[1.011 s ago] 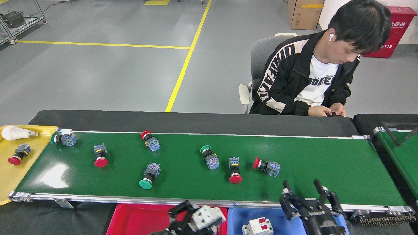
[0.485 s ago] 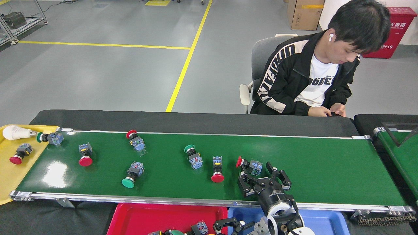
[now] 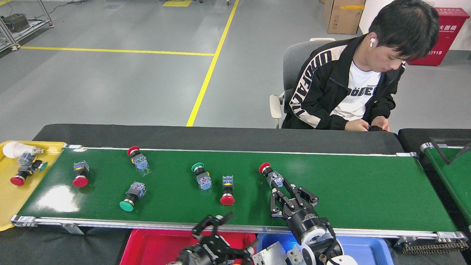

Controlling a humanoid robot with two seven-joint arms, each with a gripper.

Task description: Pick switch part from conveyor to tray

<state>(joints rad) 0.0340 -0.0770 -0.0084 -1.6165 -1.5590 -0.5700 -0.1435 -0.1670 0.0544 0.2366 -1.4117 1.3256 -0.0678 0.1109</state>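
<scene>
Right gripper low over the conveyor, lower centre-right of the frame. Fingers nearly closed, likely on the nearest switch part. The nearest switch part, a red-capped push-button switch, lies on its side at the fingertips, red cap toward the far rail; the fingertips seem to hold its blue-grey body.

Left gripper at the bottom edge, over the red tray; fingers look spread and empty.

Other switches lie further left on the belt: a red-capped one, a green-capped one, another green, two more red. The yellow tray at far left holds a light bulb and fallen switches.

Risks, as I judge them:
- If the belt is running, the target may slide out from the open fingers before they close; closing late would pinch the cap end or miss.
- The switch lies slantwise; a fingertip nudge could roll or spin it.
- A grip on the round cap only would likely slip on the lift.
- A missed part ends up in the yellow tray instead of the red tray.
</scene>
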